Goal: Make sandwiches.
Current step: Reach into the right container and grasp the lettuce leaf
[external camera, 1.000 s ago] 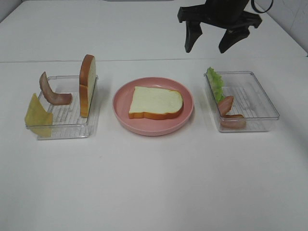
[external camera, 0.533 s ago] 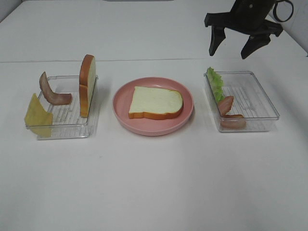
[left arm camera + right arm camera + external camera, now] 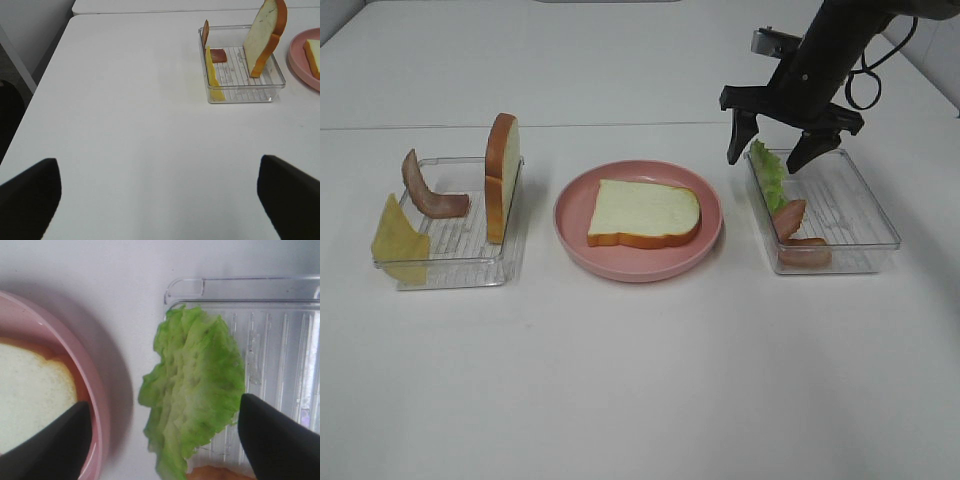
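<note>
Right end effector (image 3: pixel 763 164) spread above lettuce (image 3: pixel 195 390), bacon (image 3: pixel 220 474) cropped

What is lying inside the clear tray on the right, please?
The tray holds a lettuce leaf against its left wall and two bacon strips nearer the camera. Anything beneath the leaf is hidden.

bright even light, soft shadows, mild blur
</note>
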`<control>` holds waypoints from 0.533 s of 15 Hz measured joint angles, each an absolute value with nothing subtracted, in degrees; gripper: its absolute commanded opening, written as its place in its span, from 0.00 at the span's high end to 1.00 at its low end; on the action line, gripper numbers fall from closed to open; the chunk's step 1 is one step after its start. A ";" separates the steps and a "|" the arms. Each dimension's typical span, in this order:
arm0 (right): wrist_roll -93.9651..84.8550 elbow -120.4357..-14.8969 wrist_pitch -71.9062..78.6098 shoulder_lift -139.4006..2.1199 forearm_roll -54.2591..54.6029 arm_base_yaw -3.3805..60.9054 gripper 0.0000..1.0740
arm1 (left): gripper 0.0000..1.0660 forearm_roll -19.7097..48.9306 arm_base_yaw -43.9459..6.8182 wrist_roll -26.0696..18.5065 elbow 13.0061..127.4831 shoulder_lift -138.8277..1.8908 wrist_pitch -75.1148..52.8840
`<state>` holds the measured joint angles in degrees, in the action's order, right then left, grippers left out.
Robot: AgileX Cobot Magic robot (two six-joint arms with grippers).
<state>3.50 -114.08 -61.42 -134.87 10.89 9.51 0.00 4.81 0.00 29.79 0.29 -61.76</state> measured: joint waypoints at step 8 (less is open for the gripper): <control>3.50 -114.08 -61.59 -135.50 10.83 9.51 0.96 | 0.06 0.00 4.81 0.00 29.79 0.29 -61.76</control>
<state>3.50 -114.08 -61.59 -135.50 10.83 9.51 0.00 4.81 0.00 29.79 0.29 -61.76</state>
